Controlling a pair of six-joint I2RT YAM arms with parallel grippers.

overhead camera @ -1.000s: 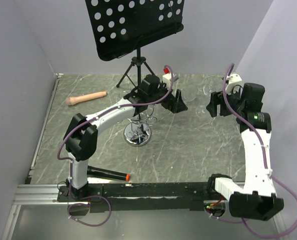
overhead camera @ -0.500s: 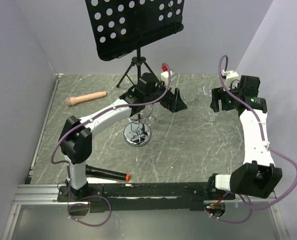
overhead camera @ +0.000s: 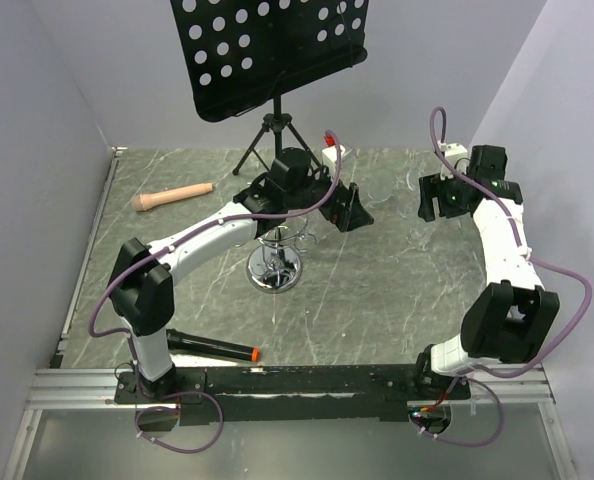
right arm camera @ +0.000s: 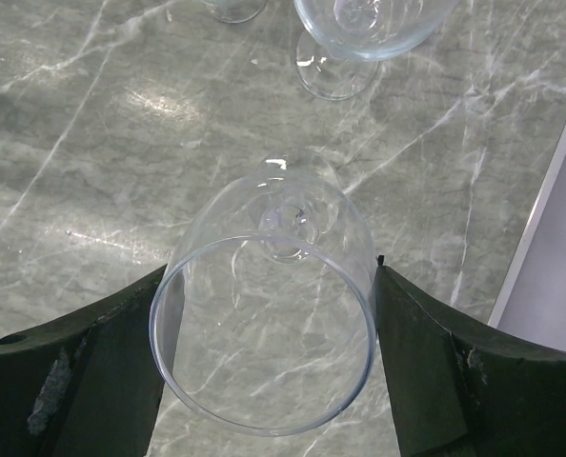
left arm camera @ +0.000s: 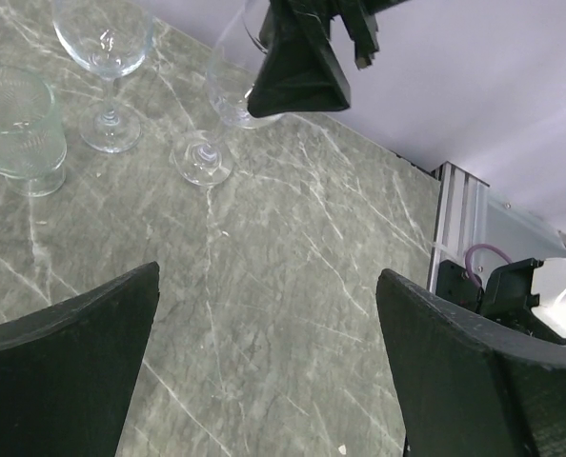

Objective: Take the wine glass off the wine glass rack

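Left pincer (overhead camera: 347,206) hangs wide open over the table (overhead camera: 377,300), its arm crossing above the wine glass rack (overhead camera: 275,268). Further right, the right pincer (overhead camera: 432,199) clasps the bowl of the wine glass (right arm camera: 264,324), which stands upright on the table, well apart from the rack, near a second stemmed glass (left arm camera: 104,48) and a tumbler (left arm camera: 16,119).

Links: white shells on the left arm (overhead camera: 202,235) and the right arm (overhead camera: 505,240)
Joints: black housings
Cables (overhead camera: 434,128): purple, looping
Fingers (left arm camera: 64,362): black, wedge-shaped
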